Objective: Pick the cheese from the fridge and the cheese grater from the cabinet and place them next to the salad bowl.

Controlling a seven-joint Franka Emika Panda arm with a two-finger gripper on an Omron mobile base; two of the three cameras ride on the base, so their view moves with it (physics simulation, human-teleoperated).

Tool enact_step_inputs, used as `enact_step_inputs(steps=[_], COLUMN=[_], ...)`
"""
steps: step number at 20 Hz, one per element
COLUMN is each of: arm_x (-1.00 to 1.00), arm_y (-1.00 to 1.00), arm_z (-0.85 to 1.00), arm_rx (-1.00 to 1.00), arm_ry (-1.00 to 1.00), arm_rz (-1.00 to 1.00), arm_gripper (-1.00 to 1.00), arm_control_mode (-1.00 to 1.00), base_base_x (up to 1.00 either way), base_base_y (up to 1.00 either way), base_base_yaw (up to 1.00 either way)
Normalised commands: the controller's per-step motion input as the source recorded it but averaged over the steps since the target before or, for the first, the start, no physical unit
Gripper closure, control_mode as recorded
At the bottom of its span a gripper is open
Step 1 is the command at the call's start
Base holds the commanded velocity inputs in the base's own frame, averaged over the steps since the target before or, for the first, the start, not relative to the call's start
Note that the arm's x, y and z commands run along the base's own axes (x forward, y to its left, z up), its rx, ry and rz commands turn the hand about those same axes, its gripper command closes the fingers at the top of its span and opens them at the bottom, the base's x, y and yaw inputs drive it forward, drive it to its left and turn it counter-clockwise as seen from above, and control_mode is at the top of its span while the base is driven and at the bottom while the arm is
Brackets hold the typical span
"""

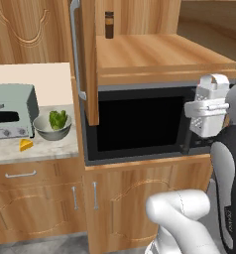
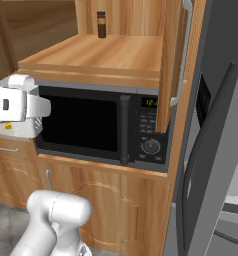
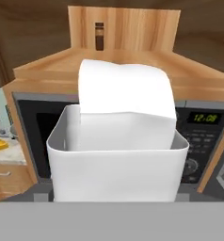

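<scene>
The claw (image 1: 205,110) is clamped on the cheese grater (image 1: 209,115), carried in mid-air in front of the dark microwave (image 1: 140,124) door; in the left base view the grater is a pale, perforated, tapered box with a looped handle at its top, its long axis close to upright; in the hand view it looms as a smooth white open-ended box (image 3: 117,155), so the fingertips themselves are hidden behind it.

The relation that matters: the salad bowl (image 1: 52,127) lies at about 9 o'clock from the claw in the left base view, well apart and a little lower, on the pale speckled tabletop (image 1: 50,147); the cheese (image 1: 26,145), a small yellow-orange wedge, already rests on that tabletop just beside the bowl at its 7 o'clock; the free spot for the grater looks to be in front of the bowl, toward 5 o'clock.

The bowl is round grey metal with leafy green inside; a grey-green toaster oven (image 1: 11,111) stands touching or nearly touching its left side, boxy and matte. The cabinet (image 1: 90,59) door hangs open, warm grained wood with a long silver bar handle; a small dark bottle (image 1: 109,25) stands at the back of its shelf. In the right base view the grey fridge (image 2: 226,125) with its dark curved handle fills the 3 o'clock side.
</scene>
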Motion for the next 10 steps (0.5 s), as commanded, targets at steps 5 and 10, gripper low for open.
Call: enact_step_inputs(steps=[5,10], arm_x=[0.0,-0.01], arm_y=[0.0,0.0], arm_z=[-0.42,-0.05], arm_rx=[0.0,0.0], arm_ry=[0.22,0.03], arm_rz=[-0.09,0.0], arm_gripper=[1.0,1.0], arm_control_mode=[-1.0,-1.0], base_base_x=[0.0,0.0], base_base_y=[0.0,0.0], base_base_yaw=[0.0,0.0])
